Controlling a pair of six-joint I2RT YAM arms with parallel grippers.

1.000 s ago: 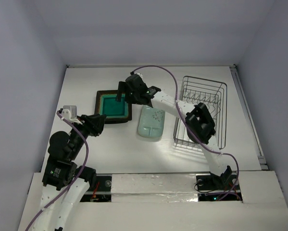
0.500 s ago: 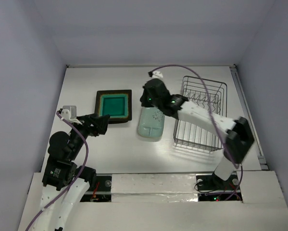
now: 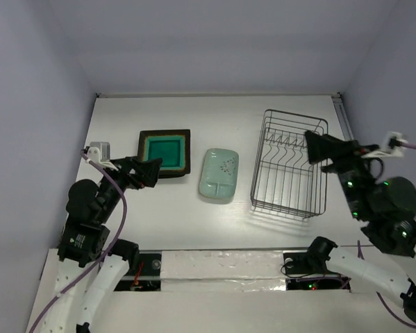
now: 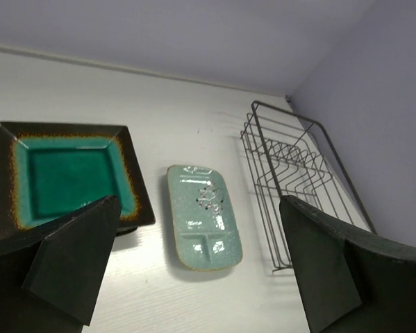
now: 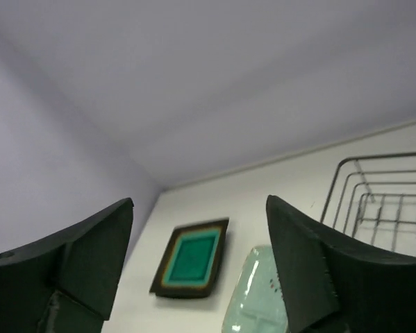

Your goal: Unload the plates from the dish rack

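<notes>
A dark-rimmed square plate with a teal centre (image 3: 164, 152) (image 4: 69, 180) (image 5: 192, 258) lies flat on the white table. To its right lies a pale mint-green oblong plate (image 3: 218, 175) (image 4: 203, 216) (image 5: 260, 291). The grey wire dish rack (image 3: 289, 166) (image 4: 298, 173) (image 5: 381, 201) stands at the right with nothing between its dividers. My left gripper (image 3: 151, 172) (image 4: 197, 205) hovers open just left of the teal plate, holding nothing. At the rack's right side, my right gripper (image 3: 310, 148) (image 5: 199, 201) is raised, open and empty.
Pale walls close the table in at the back and on both sides. A metal rail (image 3: 357, 166) runs along the table's right edge beside the rack. Both arm bases sit at the near edge.
The right arm has swung from over the teal plate, past the mint plate, back to the rack's right side. The left gripper has opened wider. Both plates lie where they were.
</notes>
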